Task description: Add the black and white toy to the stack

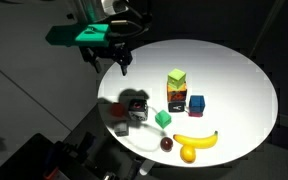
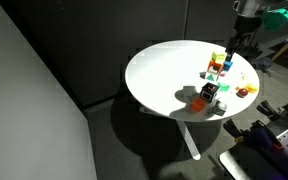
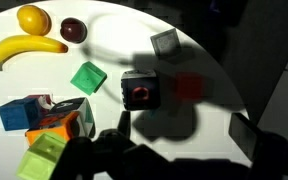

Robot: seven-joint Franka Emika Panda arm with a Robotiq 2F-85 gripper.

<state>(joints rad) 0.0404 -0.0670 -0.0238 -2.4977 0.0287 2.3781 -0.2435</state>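
The black and white toy (image 3: 140, 90) is a small black cube with a red ring mark. It sits on the white round table (image 1: 234, 70), left of the middle in an exterior view (image 1: 135, 102). The stack (image 1: 176, 84) has a yellow-green cube on top and stands near the table's middle. It also shows in the wrist view (image 3: 56, 128) at the lower left, and in an exterior view (image 2: 217, 63). My gripper (image 1: 121, 67) hangs open and empty above the table, apart from the toy. In the wrist view its fingers (image 3: 184, 128) sit below the toy.
A green block (image 3: 87, 77) lies between the toy and the stack. A blue cube (image 1: 196, 102) sits on a pink block beside the stack. A grey cube (image 3: 165, 43), a banana (image 1: 196, 140), a yellow fruit (image 3: 32, 17) and a dark red fruit (image 3: 74, 30) lie near the table's edge.
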